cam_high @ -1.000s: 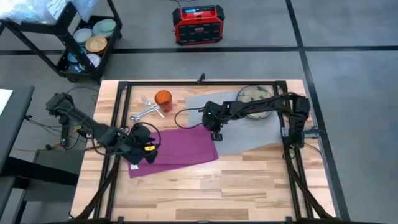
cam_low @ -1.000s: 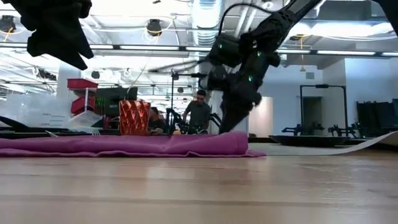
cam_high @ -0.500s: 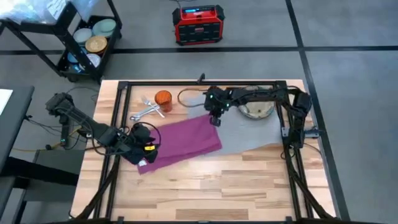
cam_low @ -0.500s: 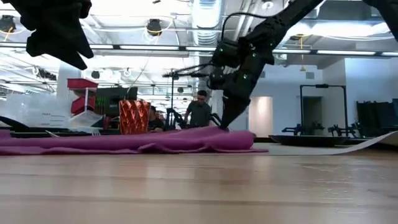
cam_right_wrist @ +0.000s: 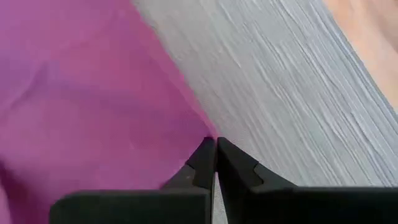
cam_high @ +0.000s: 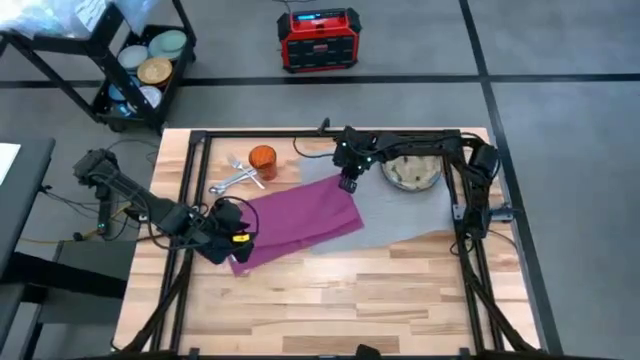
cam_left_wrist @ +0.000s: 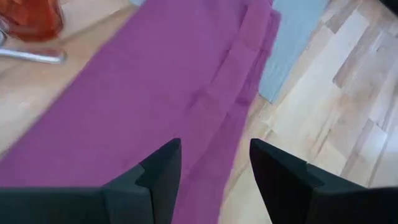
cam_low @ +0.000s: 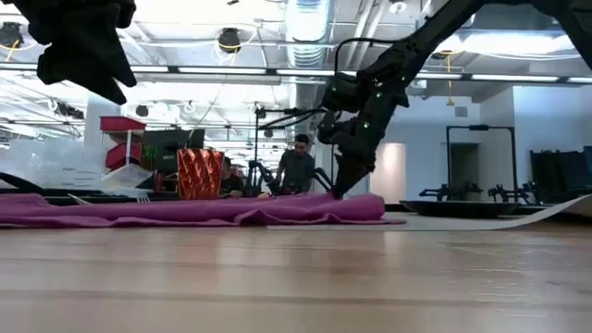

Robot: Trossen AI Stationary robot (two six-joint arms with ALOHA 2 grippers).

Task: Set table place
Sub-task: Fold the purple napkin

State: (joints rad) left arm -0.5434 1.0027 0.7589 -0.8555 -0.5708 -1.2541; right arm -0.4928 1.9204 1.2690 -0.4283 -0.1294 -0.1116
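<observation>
The magenta napkin (cam_high: pixel 298 222) lies spread and slanted, its left part on the table (cam_high: pixel 330 300) and its right part over the left of the grey mat (cam_high: pixel 405 215). My right gripper (cam_high: pixel 348 184) is shut at the napkin's far right corner. My left gripper (cam_high: pixel 226 250) hangs open, well above the napkin's near left end (cam_left_wrist: pixel 155 93), touching nothing. The beige plate (cam_high: pixel 412 172) sits at the mat's far edge. The orange cup (cam_high: pixel 262 159) and the steel cutlery (cam_high: pixel 235 176) lie at the far left. My right gripper pinches the napkin's far right corner (cam_right_wrist: pixel 206 133) between its two shut fingertips (cam_right_wrist: pixel 203 159), coming from above and pointing down. That corner stays low over the mat; the rest of the cloth trails slack toward the near left, rumpled into a low fold (cam_low: pixel 314 207).
The black frame (cam_high: pixel 200 140) runs along the table's far and side edges. The mat's right edge (cam_low: pixel 555 209) curls up off the table. Bare planks lie along the near side. Beyond the table are a red box (cam_high: pixel 318 38) and a cart (cam_high: pixel 140 70).
My right gripper, still shut on the corner, has gone toward the table's far edge. It has dragged the napkin's right end along, so the cloth has turned about from lying level to slanting. The left end near my left gripper has shifted only a little.
</observation>
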